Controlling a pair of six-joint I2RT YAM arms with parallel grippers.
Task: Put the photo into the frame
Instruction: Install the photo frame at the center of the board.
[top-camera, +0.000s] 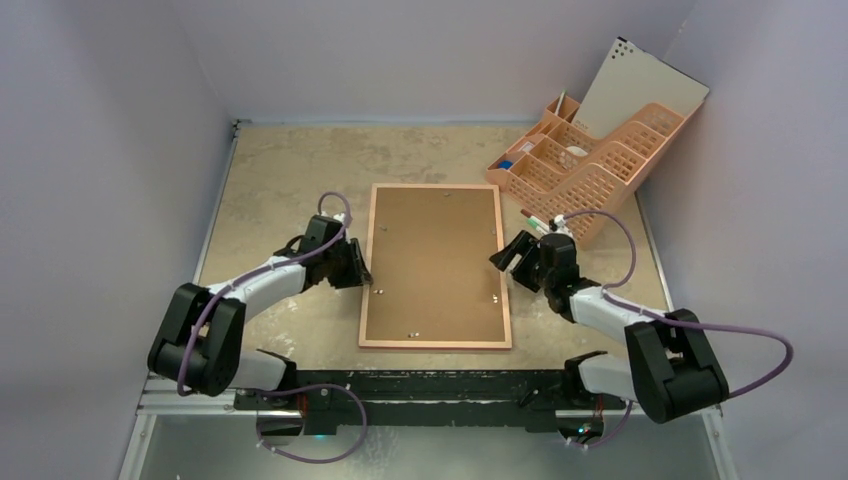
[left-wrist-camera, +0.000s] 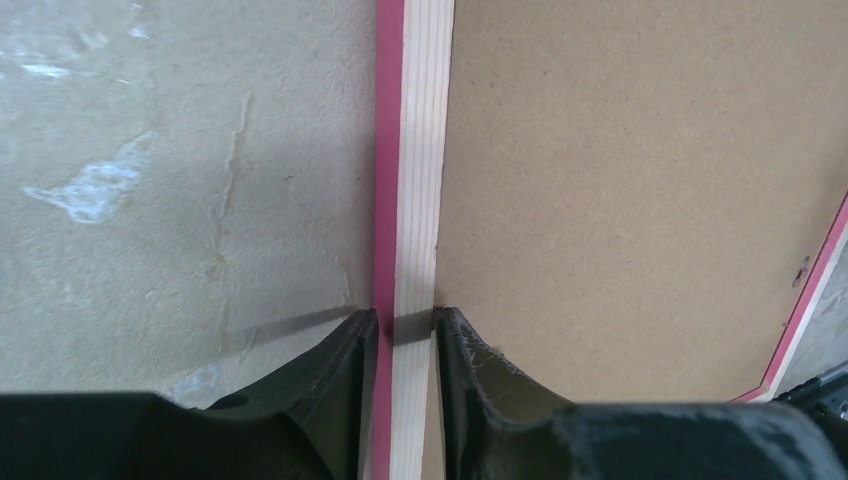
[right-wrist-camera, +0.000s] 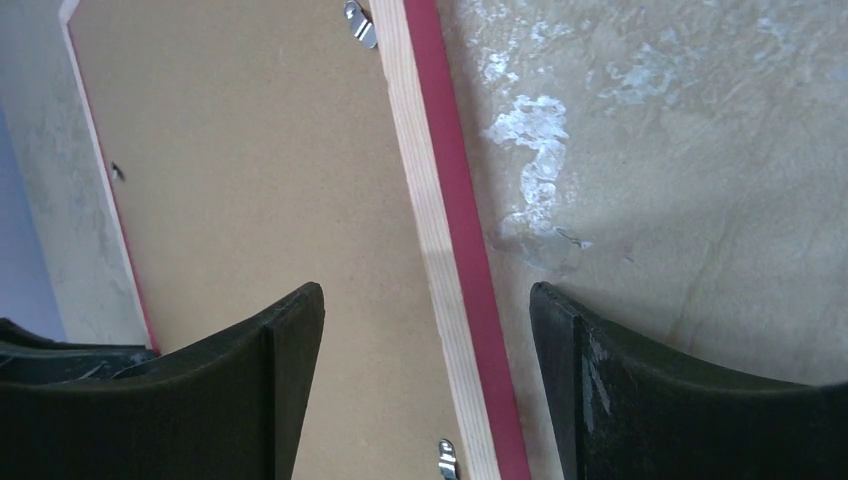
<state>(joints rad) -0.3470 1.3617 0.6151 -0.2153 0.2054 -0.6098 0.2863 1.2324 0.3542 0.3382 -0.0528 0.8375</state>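
The frame (top-camera: 436, 344) lies face down mid-table (top-camera: 280, 170), with its pale wood back up and pink showing along the outer edge. A brown backing board (top-camera: 435, 262) sits inside it, with small metal clips (right-wrist-camera: 360, 22) at the rim. The photo is not in sight, and whether it lies under the board cannot be told. The frame looks light, thin and stiff, and likely to slide, so the narrow rails are the place to grip. The left jaws are clenched on the left rail. The right jaws stand wide, straddling the right rail without touching it.
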